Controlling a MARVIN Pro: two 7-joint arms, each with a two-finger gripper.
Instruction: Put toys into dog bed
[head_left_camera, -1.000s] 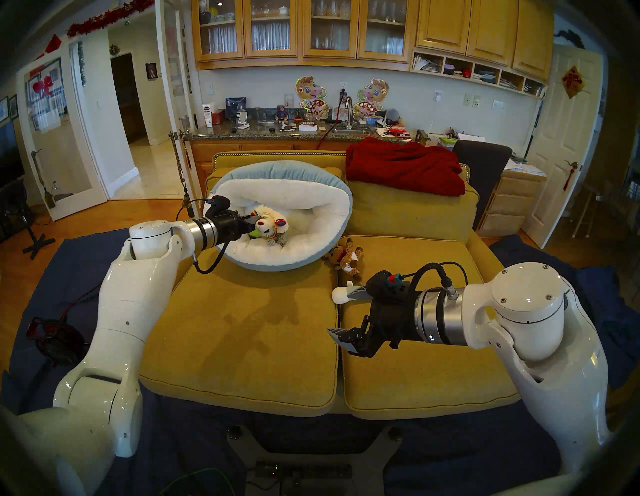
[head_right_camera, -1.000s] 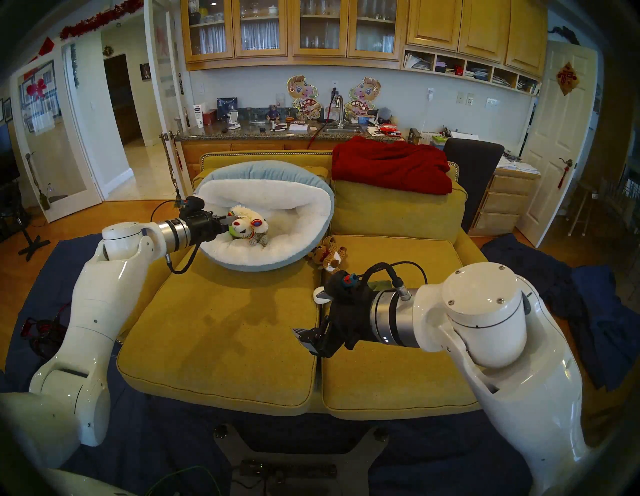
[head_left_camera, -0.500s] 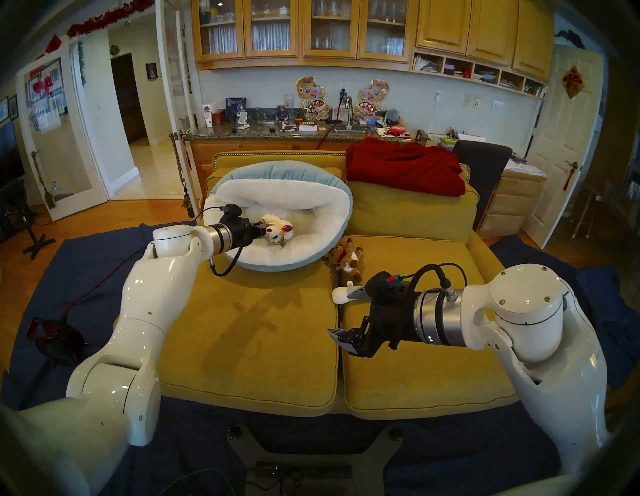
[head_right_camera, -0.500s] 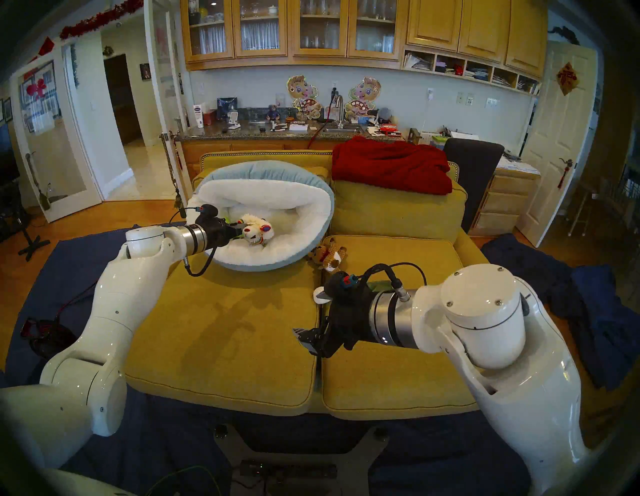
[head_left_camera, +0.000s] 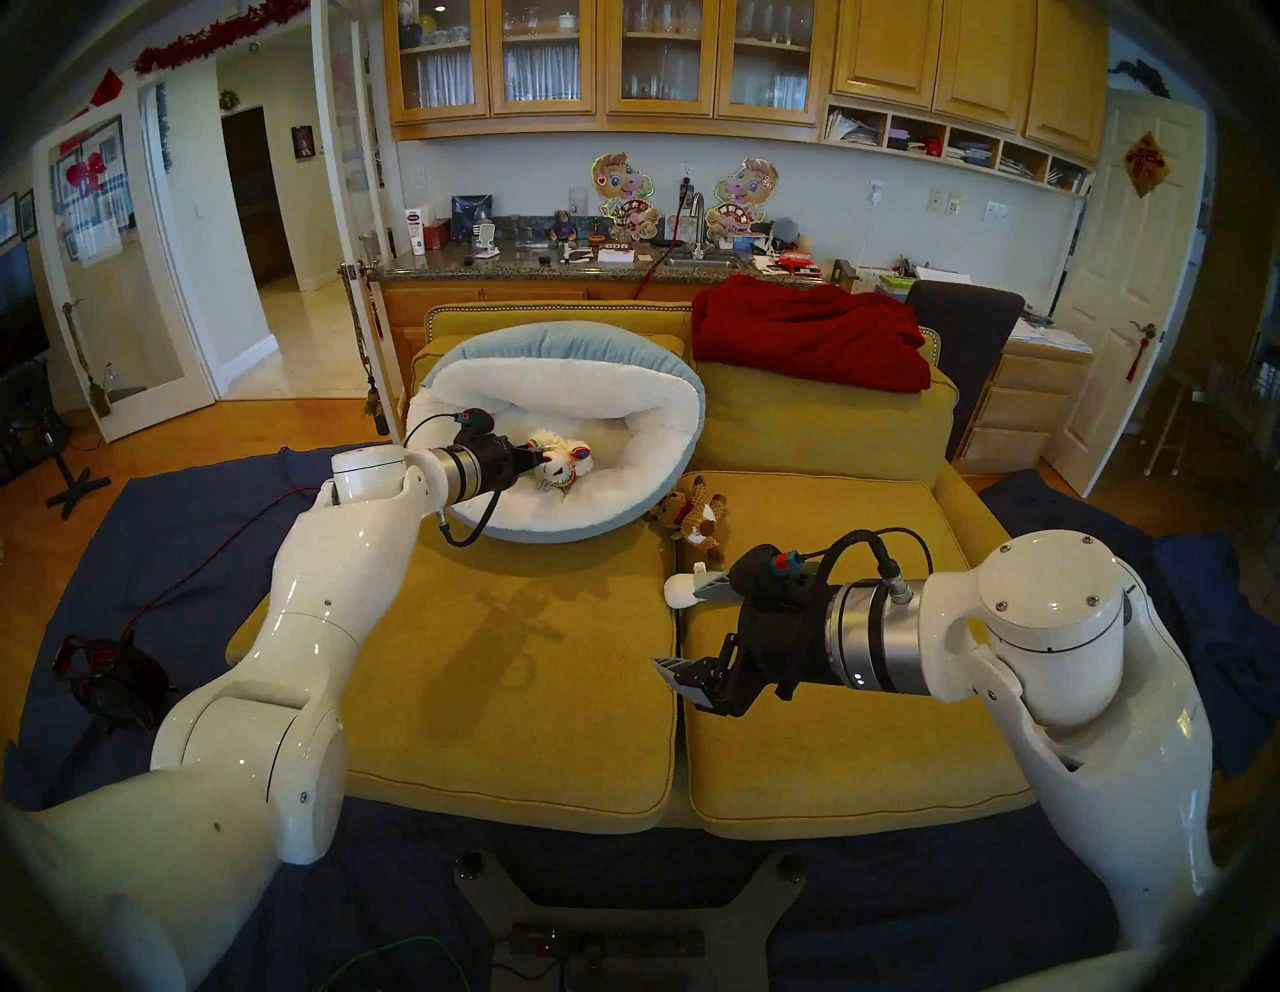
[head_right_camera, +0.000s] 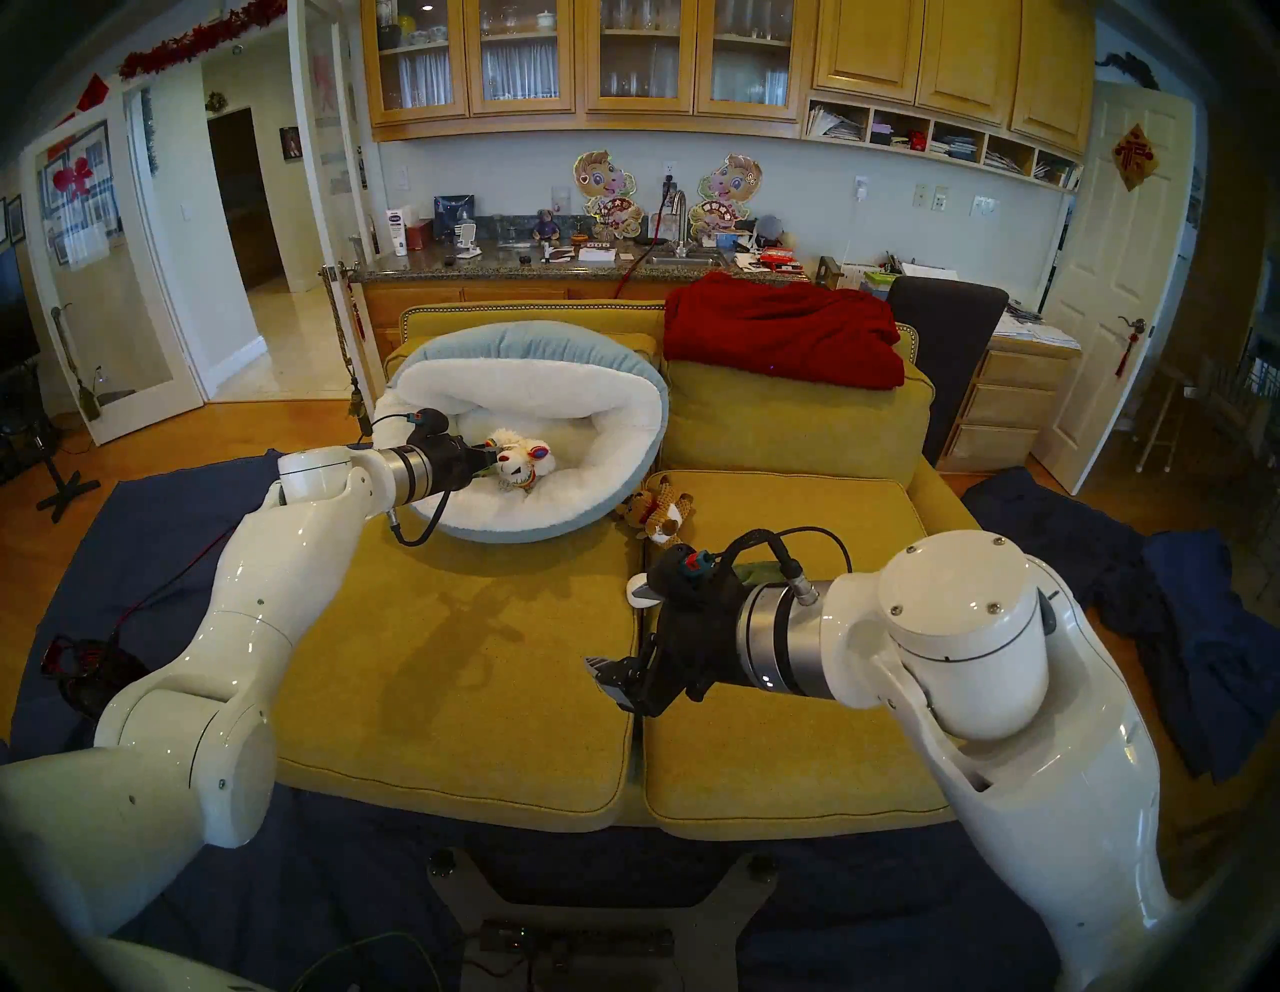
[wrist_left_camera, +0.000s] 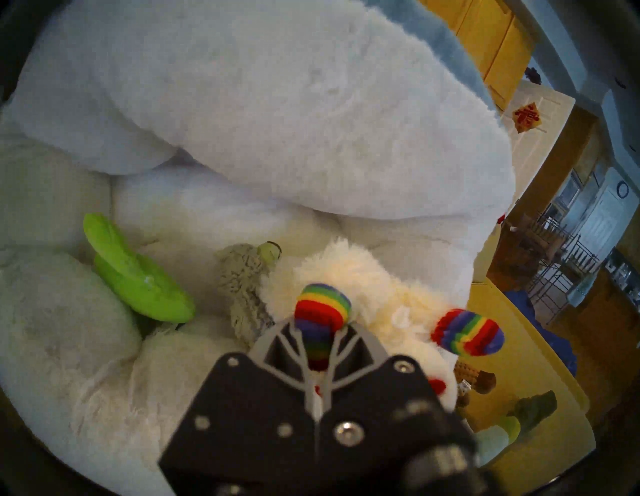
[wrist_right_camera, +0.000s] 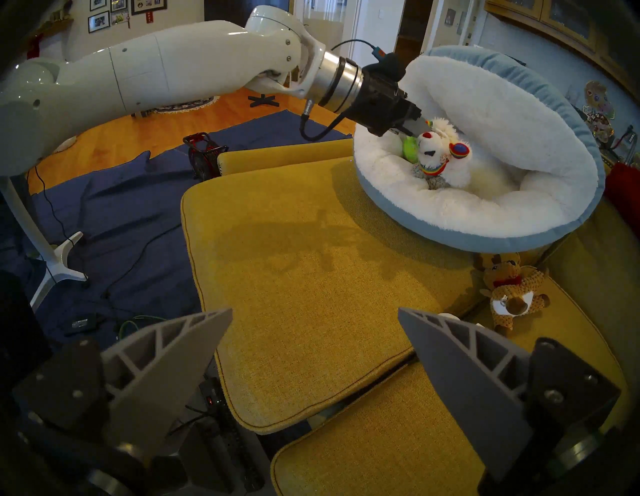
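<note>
The left arm has pushed further in over the bed and dropped lower since a second ago, carrying the white toy with it; the right arm hasn't budged. Left gripper is clamped tight on a rainbow ear, the toy hanging just over the fleece, right beside the cactus and the grey cub already in there. Best play, I'd say: let go low and clear of the rim, then back out without dragging the fleece. Right gripper waits spread wide and empty over the seat. Brown toy lies on the yellow sofa beside the bed; the tube peeks out behind the right gripper. Red blanket on the backrest, kitchen counter behind.
</note>
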